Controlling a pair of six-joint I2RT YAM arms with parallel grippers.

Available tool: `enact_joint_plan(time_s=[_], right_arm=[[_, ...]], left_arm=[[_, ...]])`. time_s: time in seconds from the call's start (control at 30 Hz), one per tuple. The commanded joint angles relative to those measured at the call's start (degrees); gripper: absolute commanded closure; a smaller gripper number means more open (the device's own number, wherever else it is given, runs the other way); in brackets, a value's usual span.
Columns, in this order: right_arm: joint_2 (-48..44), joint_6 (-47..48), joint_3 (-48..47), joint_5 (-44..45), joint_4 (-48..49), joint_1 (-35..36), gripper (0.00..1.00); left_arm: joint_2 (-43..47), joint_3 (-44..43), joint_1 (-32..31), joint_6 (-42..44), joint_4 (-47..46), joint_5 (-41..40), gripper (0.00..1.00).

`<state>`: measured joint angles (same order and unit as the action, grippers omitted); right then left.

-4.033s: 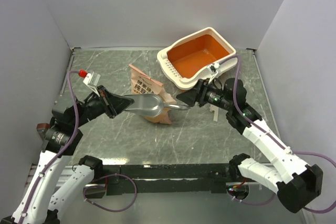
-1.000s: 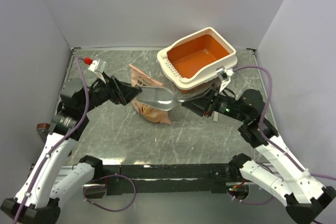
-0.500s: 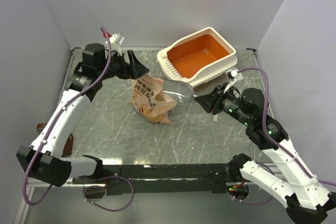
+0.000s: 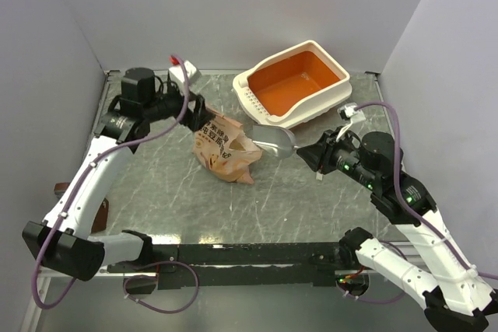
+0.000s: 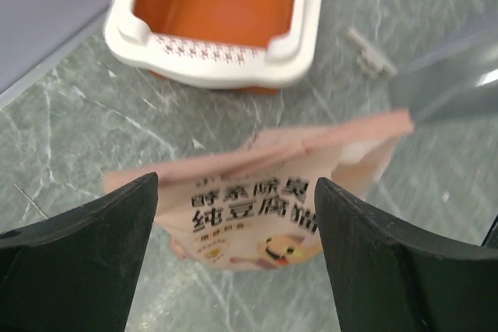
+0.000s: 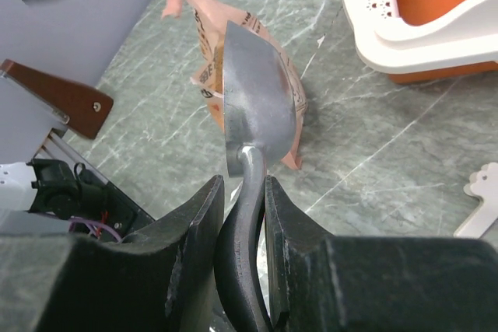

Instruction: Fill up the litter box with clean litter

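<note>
Top external: scoop (image 4: 274,140) held beside the bag (image 4: 226,153) on the surface (image 4: 156,192).
The right end effector (image 4: 305,152) is clamped on the scoop's handle, with the litter box (image 4: 299,83) just beyond it. The left end effector (image 4: 204,118) hangs above the bag, its jaws wide apart.
</note>
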<state>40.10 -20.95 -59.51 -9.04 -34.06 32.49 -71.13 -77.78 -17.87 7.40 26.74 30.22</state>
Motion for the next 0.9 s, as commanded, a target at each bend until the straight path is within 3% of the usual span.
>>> enact_joint_plan(time_s=[0.0,0.27,0.53,0.87], right_arm=[[-2.3,1.6,-4.7,0.0,-1.2,0.2,1.0],[-4.8,3.7,-4.8,-1.3,-5.2,0.0,1.0],[-6.8,4.7,-3.3,-3.9,-5.8,0.1,1.0],[-8.4,5.0,-1.2,-4.8,-5.4,0.3,1.0]], left_arm=[[3.3,4.7,0.0,14.6,-5.3,5.8,0.14],[0.3,4.8,-0.1,27.0,-3.2,10.1,0.15],[-4.0,2.7,-1.6,33.9,-2.0,5.7,0.16],[-6.7,-6.1,-7.6,35.6,0.9,-3.6,0.17]])
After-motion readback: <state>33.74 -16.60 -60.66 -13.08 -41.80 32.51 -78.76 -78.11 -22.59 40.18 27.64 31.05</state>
